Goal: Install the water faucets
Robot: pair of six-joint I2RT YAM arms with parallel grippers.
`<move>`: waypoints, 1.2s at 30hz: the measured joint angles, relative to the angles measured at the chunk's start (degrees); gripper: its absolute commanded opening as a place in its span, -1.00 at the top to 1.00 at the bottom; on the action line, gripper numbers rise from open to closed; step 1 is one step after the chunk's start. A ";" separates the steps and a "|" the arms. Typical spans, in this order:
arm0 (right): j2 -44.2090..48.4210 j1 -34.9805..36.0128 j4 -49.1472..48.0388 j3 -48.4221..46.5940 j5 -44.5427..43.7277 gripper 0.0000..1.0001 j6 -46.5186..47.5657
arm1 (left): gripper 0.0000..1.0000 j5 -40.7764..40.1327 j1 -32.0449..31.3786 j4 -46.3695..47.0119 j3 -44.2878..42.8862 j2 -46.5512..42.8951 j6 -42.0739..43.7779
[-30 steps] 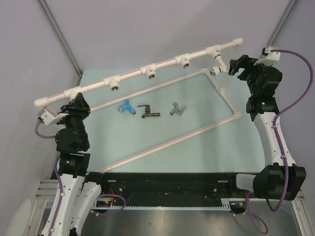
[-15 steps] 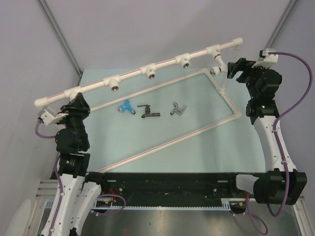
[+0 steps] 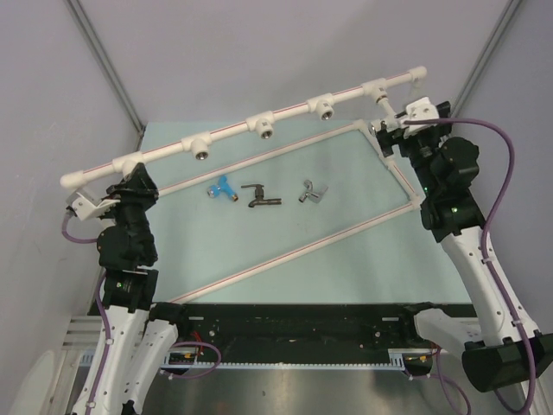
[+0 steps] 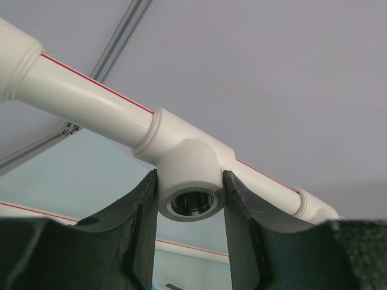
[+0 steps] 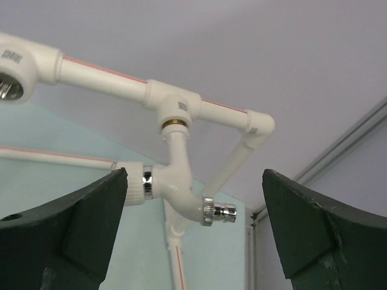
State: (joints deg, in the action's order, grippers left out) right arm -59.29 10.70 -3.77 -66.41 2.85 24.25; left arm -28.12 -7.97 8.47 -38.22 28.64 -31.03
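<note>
**Left arm braces the rail; right gripper stands wide about the fitted white faucet**

The left gripper [image 4: 190, 181] clamps a tee fitting [image 4: 193, 160] of the pipe rail [image 3: 233, 130], jaws pressed to both sides of its empty socket, probably to keep the rail from twisting. That arm reaches up at the rail's left end. The right gripper [image 5: 195, 181], raised toward the far right end, is spread wide, clear of the white faucet [image 5: 184, 190] threaded into the last tee. The other 3, the blue faucet [image 3: 223, 188], dark faucet [image 3: 259, 198] and silver faucet [image 3: 311, 192], lie on the table [image 3: 346, 259].

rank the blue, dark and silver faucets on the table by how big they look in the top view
1. dark faucet, clearly longest
2. blue faucet
3. silver faucet
Blue and silver look nearly alike, so their order is unsure.
</note>
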 measured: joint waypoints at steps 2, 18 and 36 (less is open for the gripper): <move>-0.26 3.37 1.53 0.00 -2.62 -0.97 5.97 | 1.00 0.00 0.00 0.02 0.00 0.00 0.00; -4.22 10.54 6.49 0.00 -22.53 -0.99 35.26 | 1.00 0.00 0.00 0.00 0.00 0.00 0.02; -12.15 5.53 0.87 0.02 -13.51 -0.06 28.94 | 1.00 -0.02 -0.02 0.00 0.00 -0.04 0.02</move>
State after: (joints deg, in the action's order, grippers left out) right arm -71.44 16.23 -2.90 -66.39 -10.66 53.19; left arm -28.14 -7.99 8.47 -38.22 28.60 -31.00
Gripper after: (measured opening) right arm 0.711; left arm 0.456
